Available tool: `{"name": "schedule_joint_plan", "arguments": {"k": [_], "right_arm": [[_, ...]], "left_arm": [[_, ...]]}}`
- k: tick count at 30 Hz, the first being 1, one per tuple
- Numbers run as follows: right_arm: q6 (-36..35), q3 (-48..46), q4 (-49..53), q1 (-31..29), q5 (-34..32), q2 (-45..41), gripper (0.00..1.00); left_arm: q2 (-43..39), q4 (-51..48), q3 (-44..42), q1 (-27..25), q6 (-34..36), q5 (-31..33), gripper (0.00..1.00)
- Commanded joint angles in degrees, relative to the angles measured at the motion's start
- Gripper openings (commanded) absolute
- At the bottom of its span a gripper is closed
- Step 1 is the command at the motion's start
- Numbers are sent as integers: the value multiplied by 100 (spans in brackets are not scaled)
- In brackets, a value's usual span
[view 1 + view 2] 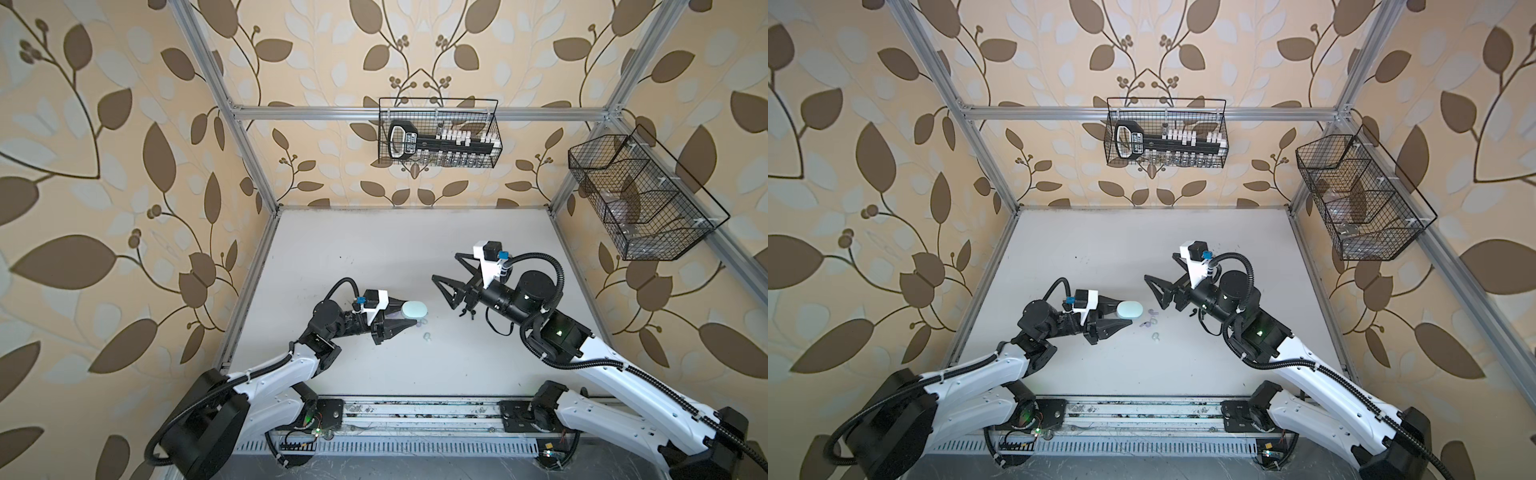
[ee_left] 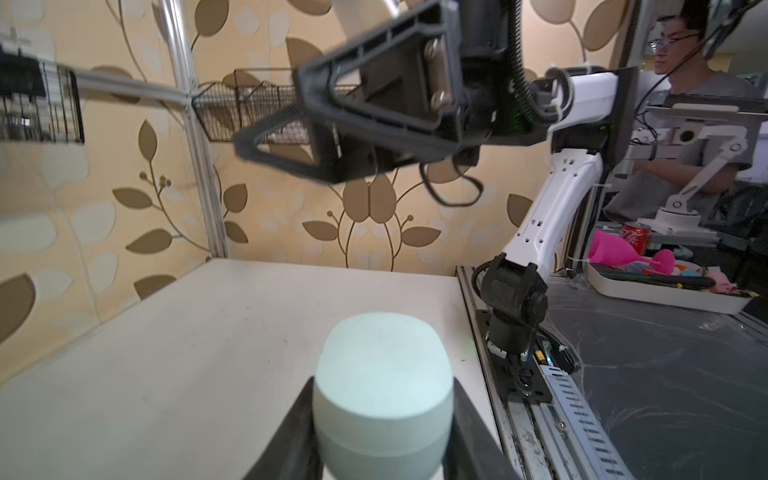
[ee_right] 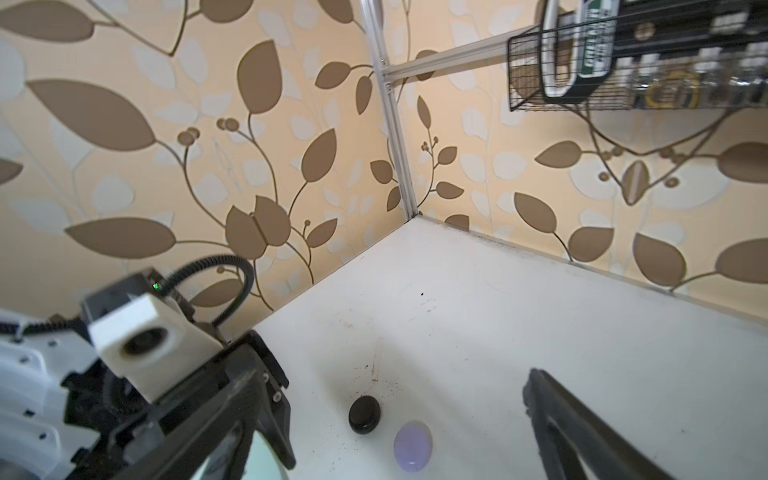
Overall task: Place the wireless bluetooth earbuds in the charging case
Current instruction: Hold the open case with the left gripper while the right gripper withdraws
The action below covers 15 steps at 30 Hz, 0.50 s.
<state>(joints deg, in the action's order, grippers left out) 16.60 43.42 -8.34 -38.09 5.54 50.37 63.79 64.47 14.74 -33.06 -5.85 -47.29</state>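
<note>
Earbuds (image 1: 1151,323) loose on table (image 1: 1142,249), just beside left pincer (image 1: 1128,312) tips, which clamp closed mint charging case (image 1: 1129,309); right pincer (image 1: 1159,266) jaws wide apart, above table. Case contents hidden.

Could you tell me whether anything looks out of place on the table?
Yes: earbuds lie loose on the table near the mint case, which looks shut in the left gripper.

table (image 1: 374,249) far half: free | centre: mint case (image 1: 414,309), loose earbuds (image 1: 1155,336) obstruct
</note>
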Motion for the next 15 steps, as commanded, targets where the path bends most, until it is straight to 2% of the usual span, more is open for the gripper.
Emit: {"name": "schedule_joint_plan", "arguments": {"k": [1, 2, 4, 8, 12, 15], "right_arm": [[983, -95, 283, 617, 495, -56, 100], [1020, -249, -20, 771, 1109, -32, 100], [876, -608, -539, 764, 1654, -74, 100], [276, -1279, -1126, 334, 1736, -174, 100], [-201, -1616, -1611, -188, 1893, -81, 93], [-533, -1505, -1565, -632, 1879, 43, 87]], "left_arm": [[312, 1666, -38, -28, -794, 231, 0], [344, 1699, -117, -33, -789, 326, 0], [330, 1703, -228, -51, -763, 366, 0], [423, 1708, -289, -68, -673, 138, 0], [459, 1706, -218, -92, -789, 37, 0], [383, 1704, -209, -156, -796, -88, 0]]}}
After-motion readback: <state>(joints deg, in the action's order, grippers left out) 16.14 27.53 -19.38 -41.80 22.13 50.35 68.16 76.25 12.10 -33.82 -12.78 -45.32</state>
